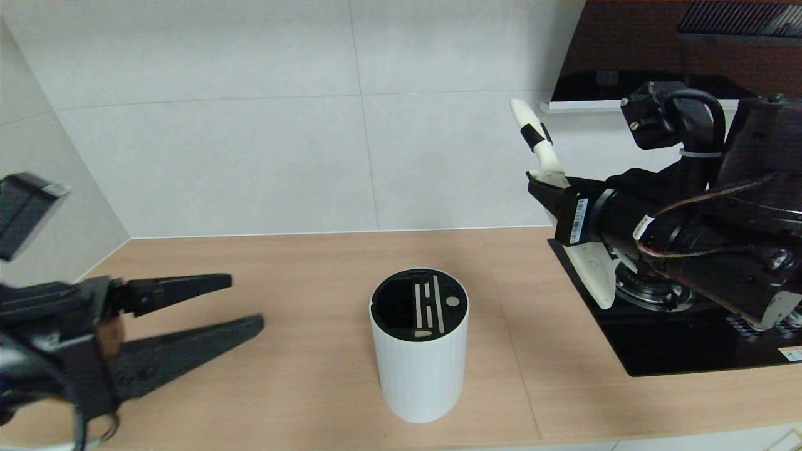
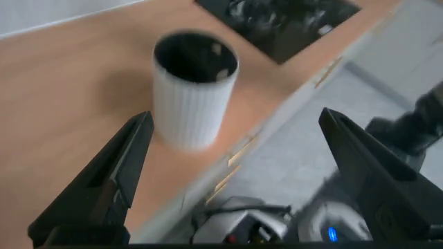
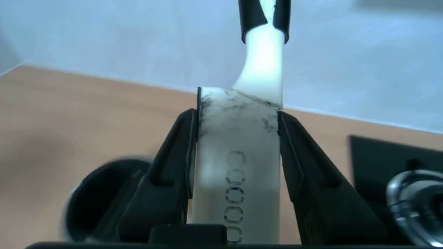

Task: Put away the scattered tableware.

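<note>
A: Wooden counter (image 1: 301,263), tiled wall behind. Where was the holder (image 1: 418,351)?

B: Mid-counter, left of and below the right gripper (image 1: 548,185), which clamped a white utensil (image 1: 544,147), handle up, nearly upright. The left gripper (image 1: 244,302) gaped wide, empty.

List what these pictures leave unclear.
White utensil with black-banded handle: middle hidden by the right pincer, head view; blade end cut by right wrist view's edge.
White ribbed cylindrical holder: slot insides dark, head view; blurred in left wrist view.
Black cooktop: partly covered by the right arm, head view.
</note>
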